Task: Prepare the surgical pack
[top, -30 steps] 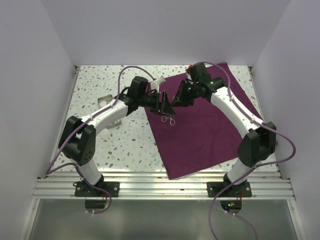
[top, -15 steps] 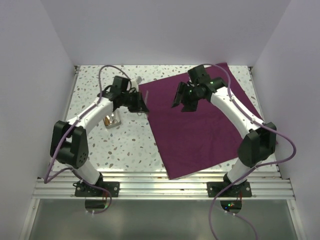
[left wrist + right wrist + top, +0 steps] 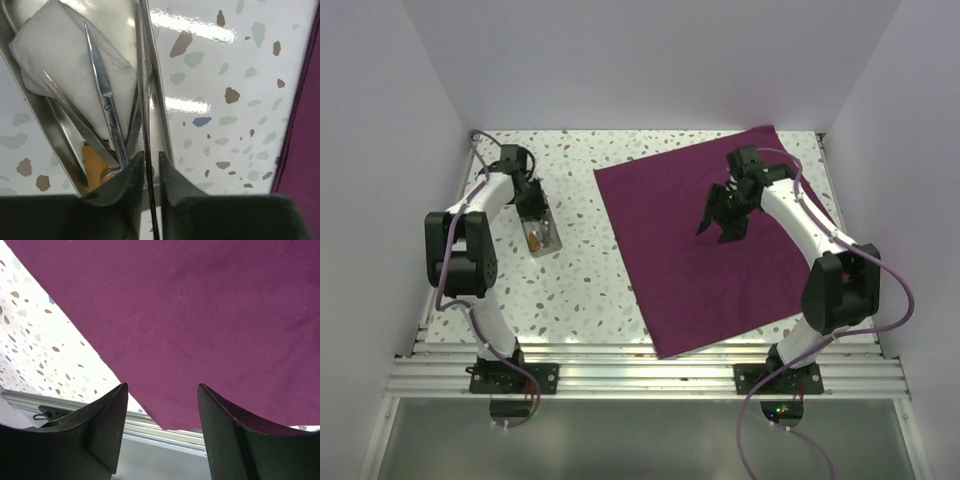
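The plum-purple cloth [image 3: 720,280] lies flat on the right half of the table and fills the right wrist view [image 3: 200,315]. The steel tray [image 3: 546,243] stands at the left. In the left wrist view the tray [image 3: 50,130] holds a white pad [image 3: 55,45], scissors [image 3: 102,95], tweezers [image 3: 70,107] and an orange strip [image 3: 95,165]. My left gripper [image 3: 532,208] hangs over the tray's right rim, its jaws [image 3: 151,159] shut on a thin steel instrument [image 3: 142,75] seen edge-on. My right gripper [image 3: 720,222] hovers open and empty above the cloth [image 3: 162,386].
The speckled tabletop [image 3: 580,280] lies between tray and cloth. White walls close in the left, right and back. An aluminium rail [image 3: 650,375] runs along the near edge, also visible past the cloth's corner in the right wrist view [image 3: 150,430].
The grippers met at the cloth's left edge, where the right one opened and the left one shut on the instrument. The left arm then swung left to the tray; the right drew back over the cloth.
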